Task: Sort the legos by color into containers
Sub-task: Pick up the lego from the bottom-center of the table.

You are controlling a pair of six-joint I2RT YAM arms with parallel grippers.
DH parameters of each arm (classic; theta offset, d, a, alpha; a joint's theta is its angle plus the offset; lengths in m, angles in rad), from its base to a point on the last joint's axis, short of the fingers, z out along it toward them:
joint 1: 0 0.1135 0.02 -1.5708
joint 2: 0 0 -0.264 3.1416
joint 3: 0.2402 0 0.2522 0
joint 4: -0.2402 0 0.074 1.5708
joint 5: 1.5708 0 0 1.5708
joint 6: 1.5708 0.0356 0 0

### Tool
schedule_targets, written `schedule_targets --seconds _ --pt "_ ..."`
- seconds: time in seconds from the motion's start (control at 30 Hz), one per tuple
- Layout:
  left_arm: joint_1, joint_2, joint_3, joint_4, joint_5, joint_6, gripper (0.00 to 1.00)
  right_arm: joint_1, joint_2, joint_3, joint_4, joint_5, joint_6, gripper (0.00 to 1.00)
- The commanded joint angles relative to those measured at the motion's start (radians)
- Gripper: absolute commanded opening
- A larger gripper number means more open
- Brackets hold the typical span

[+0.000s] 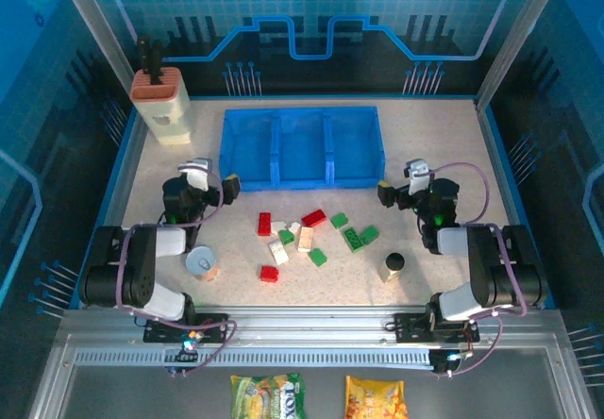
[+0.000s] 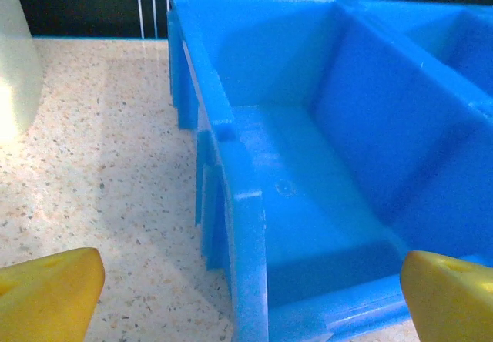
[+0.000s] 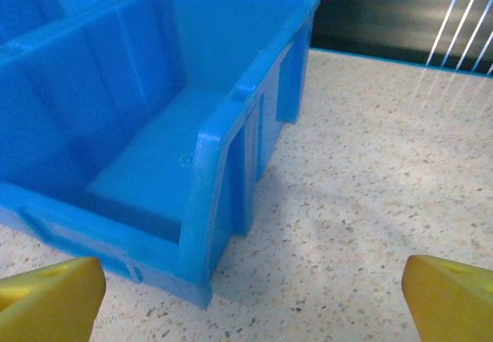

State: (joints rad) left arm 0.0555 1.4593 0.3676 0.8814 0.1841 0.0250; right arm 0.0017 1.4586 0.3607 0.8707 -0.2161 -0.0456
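The legos lie scattered mid-table in front of the tray: red ones (image 1: 264, 224) (image 1: 313, 218) (image 1: 269, 273), green ones (image 1: 354, 239) (image 1: 318, 257) and white or cream ones (image 1: 278, 252) (image 1: 306, 239). Behind them stands the blue tray (image 1: 302, 110) whose three compartments are the containers; all three look bare. My left gripper (image 1: 215, 183) (image 2: 253, 296) is open at the tray's front left corner (image 2: 246, 226), holding nothing. At the front right corner (image 3: 208, 172) my right gripper (image 1: 401, 185) (image 3: 250, 296) also stands open, with nothing between its yellow fingertips (image 3: 451, 292).
A round tin can (image 1: 203, 261) sits near the left arm, and a small dark-capped bottle (image 1: 393, 266) near the right arm. A beige block with an orange top (image 1: 160, 108) stands at the back left. Snack packets (image 1: 267, 395) lie beyond the front rail.
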Motion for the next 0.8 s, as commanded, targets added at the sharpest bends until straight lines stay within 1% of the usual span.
schedule_targets --seconds 0.0,0.13,0.23,0.27,0.37,0.47,0.53,0.63,0.7,0.77 --pt "-0.009 -0.064 -0.004 -0.065 -0.047 -0.013 0.99 0.018 -0.060 -0.006 -0.022 0.031 -0.007 1.00" --pt "-0.024 -0.131 0.008 -0.150 -0.101 -0.017 0.99 0.031 -0.129 0.001 -0.098 0.051 -0.015 1.00" --pt "-0.037 -0.193 0.024 -0.243 -0.164 -0.043 0.99 0.051 -0.179 0.029 -0.202 0.085 -0.020 1.00" --pt "-0.041 -0.216 0.035 -0.286 -0.190 -0.052 0.99 0.061 -0.198 0.039 -0.243 0.094 -0.025 1.00" --pt "-0.053 -0.277 0.085 -0.458 -0.318 -0.110 0.99 0.072 -0.245 0.079 -0.380 0.100 -0.012 1.00" --pt "-0.055 -0.328 0.148 -0.634 -0.354 -0.189 0.99 0.076 -0.274 0.151 -0.587 0.106 0.046 0.99" --pt "-0.056 -0.355 0.191 -0.754 -0.336 -0.249 0.99 0.088 -0.285 0.195 -0.719 0.094 0.084 0.97" --pt "-0.056 -0.391 0.252 -0.904 -0.299 -0.330 0.99 0.113 -0.304 0.250 -0.877 0.111 0.139 0.95" --pt "-0.058 -0.408 0.295 -0.992 -0.259 -0.389 0.99 0.124 -0.313 0.293 -0.991 0.116 0.190 0.95" --pt "-0.056 -0.415 0.341 -1.079 -0.213 -0.420 0.99 0.139 -0.313 0.331 -1.087 0.124 0.225 0.92"
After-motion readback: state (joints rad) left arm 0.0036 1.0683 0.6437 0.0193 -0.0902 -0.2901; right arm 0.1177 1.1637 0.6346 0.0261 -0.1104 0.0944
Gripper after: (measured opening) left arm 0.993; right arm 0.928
